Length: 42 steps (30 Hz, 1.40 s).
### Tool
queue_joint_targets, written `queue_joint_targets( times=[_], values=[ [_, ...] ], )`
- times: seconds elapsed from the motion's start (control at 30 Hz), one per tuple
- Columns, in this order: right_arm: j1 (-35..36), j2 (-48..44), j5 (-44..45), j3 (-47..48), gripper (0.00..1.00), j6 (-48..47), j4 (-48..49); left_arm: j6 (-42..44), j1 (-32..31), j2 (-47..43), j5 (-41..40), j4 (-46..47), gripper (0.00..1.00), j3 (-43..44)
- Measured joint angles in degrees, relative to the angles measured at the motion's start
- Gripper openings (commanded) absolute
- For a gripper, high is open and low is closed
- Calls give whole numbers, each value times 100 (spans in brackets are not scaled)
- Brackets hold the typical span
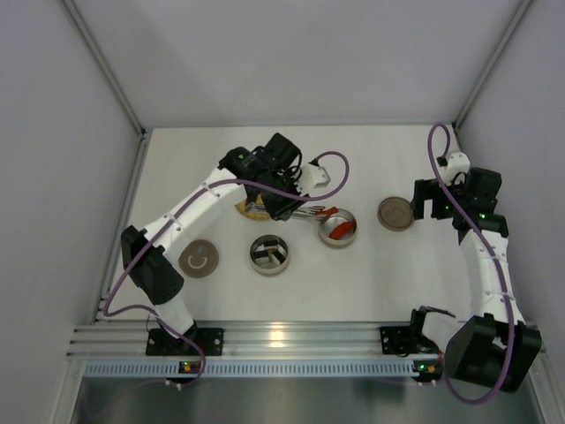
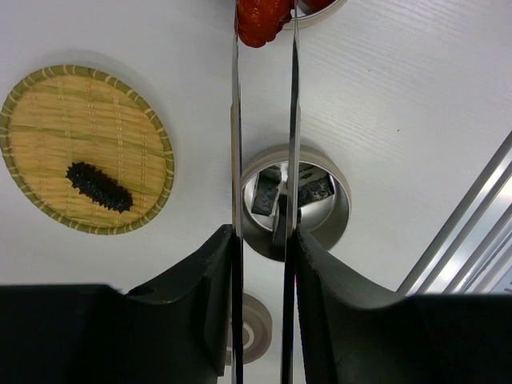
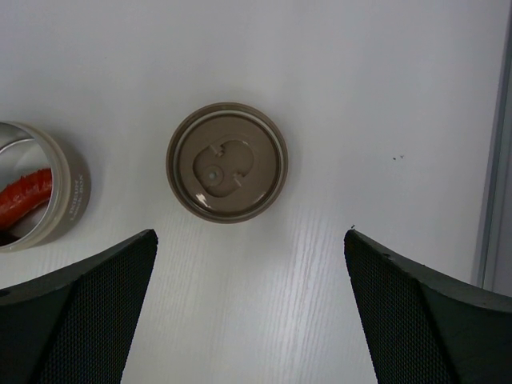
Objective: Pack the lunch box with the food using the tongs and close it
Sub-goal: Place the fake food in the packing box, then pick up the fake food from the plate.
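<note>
Up close, slim mirror-bright tongs [image 2: 236, 152], glossy red piece [image 2: 260, 18], round woven plate [image 2: 48, 96]

Lunch box [image 3: 76, 192] wall lettering, too blurred

L arm [image 1: 190, 212] reaches fwd & inward w/ wrist tipped down, its pincer [image 2: 262, 240] part-closed, both fingers [image 2: 210, 296] clamping the tongs [image 2: 236, 144], while R arm [image 1: 484, 256] stands folded at the right side, pincer [image 3: 250, 236] spread wide & empty, facing down.
</note>
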Motion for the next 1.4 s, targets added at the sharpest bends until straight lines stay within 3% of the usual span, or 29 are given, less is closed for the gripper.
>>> queue_joint_targets(
  times=[0.37, 0.53, 0.73, 1.13, 1.27, 1.4],
  values=[
    [0, 0, 22, 0, 99, -17, -2, -48, -229, 597, -46, 212, 29, 76],
    [0, 0, 26, 0, 99, -20, 0, -94, -219, 787, -46, 256, 44, 238],
    [0, 0, 44, 0, 99, -35, 0, -136, -219, 879, -46, 293, 52, 334],
    [0, 0, 68, 0, 99, -72, 0, -144, -122, 861, -70, 334, 47, 549],
    [0, 0, 63, 0, 99, -70, 0, -179, 472, 754, 0, 297, 47, 546],
    [0, 0, 59, 0, 99, -70, 0, -219, 1650, 428, 50, 297, 50, 339]
  ],
)
